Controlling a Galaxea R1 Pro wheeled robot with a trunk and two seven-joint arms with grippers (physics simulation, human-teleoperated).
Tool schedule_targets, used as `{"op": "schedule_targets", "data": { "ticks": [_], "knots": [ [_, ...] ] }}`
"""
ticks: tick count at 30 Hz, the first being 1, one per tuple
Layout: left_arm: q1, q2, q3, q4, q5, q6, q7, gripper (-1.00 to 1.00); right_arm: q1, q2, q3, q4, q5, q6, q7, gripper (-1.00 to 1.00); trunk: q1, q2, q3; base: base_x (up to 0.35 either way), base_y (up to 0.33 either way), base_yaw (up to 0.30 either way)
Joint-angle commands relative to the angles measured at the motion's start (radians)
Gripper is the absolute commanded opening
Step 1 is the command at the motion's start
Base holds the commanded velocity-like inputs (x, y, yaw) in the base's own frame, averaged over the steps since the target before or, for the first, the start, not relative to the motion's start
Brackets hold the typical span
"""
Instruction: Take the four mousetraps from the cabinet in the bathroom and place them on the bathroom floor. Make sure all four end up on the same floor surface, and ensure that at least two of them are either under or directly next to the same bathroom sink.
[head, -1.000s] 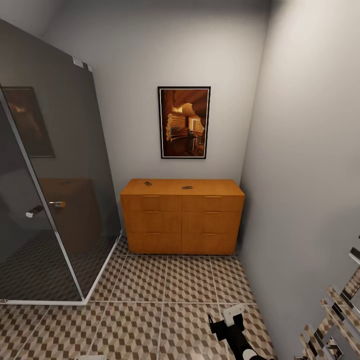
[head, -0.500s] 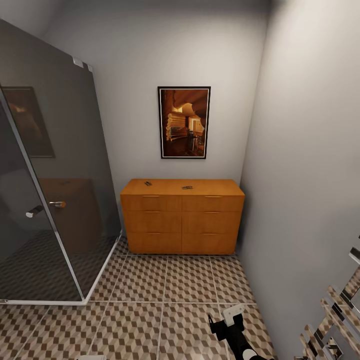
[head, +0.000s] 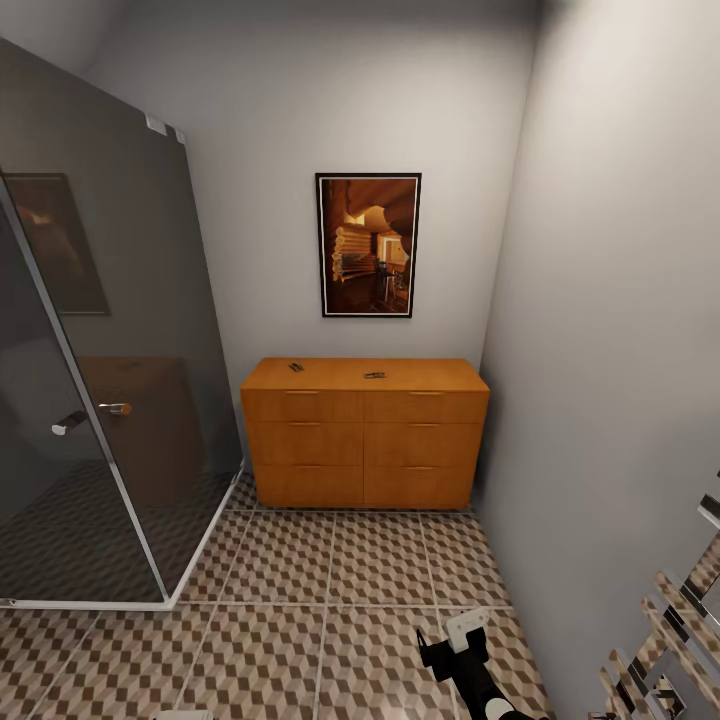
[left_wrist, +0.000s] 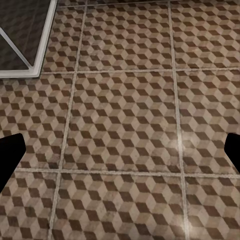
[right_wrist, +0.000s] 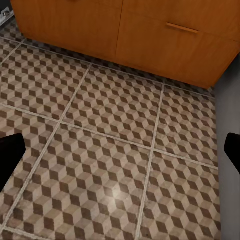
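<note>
The orange-brown cabinet (head: 365, 432) stands against the far wall, drawers shut. Two small dark-wired mousetraps lie on its top, one at the left (head: 296, 367) and one near the middle (head: 375, 375). The cube-patterned bathroom floor (head: 330, 570) stretches from the cabinet to me. My right gripper (head: 455, 642) hangs low over the tiles, well short of the cabinet. In the right wrist view the right gripper (right_wrist: 120, 155) is open, its fingertips (right_wrist: 10, 150) far apart, facing the cabinet's lower drawers (right_wrist: 150, 35). My left gripper (left_wrist: 120, 155) is open over bare tiles (left_wrist: 125, 115). The sink is out of view.
A dark glass shower enclosure (head: 90, 380) with a chrome handle (head: 115, 408) fills the left side. A grey wall (head: 620, 350) closes the right, with a chrome rail (head: 665, 640) low at the right. A framed picture (head: 368, 245) hangs above the cabinet.
</note>
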Motion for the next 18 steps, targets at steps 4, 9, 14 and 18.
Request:
{"op": "schedule_targets", "data": {
  "ticks": [4,9,14,18],
  "knots": [
    [-0.001,0.000,-0.008,0.004,0.008,-0.005,-0.002,1.00,0.000,0.000,0.003,0.001,0.010,-0.001,-0.009,1.00,0.000,-0.001,0.000,0.000,0.000,0.000],
    [-0.001,0.000,-0.008,0.004,0.008,-0.005,-0.002,1.00,0.000,0.000,0.003,0.001,0.010,-0.001,-0.010,1.00,0.000,-0.001,0.000,0.000,0.000,0.000],
    [-0.001,0.000,-0.008,0.004,0.008,-0.005,-0.002,1.00,0.000,0.000,0.003,0.001,0.010,-0.001,-0.010,1.00,0.000,-0.001,0.000,0.000,0.000,0.000],
    [-0.001,0.000,-0.008,0.004,0.008,-0.005,-0.002,1.00,0.000,0.000,0.003,0.001,0.010,-0.001,-0.010,1.00,0.000,-0.001,0.000,0.000,0.000,0.000]
  ]
}}
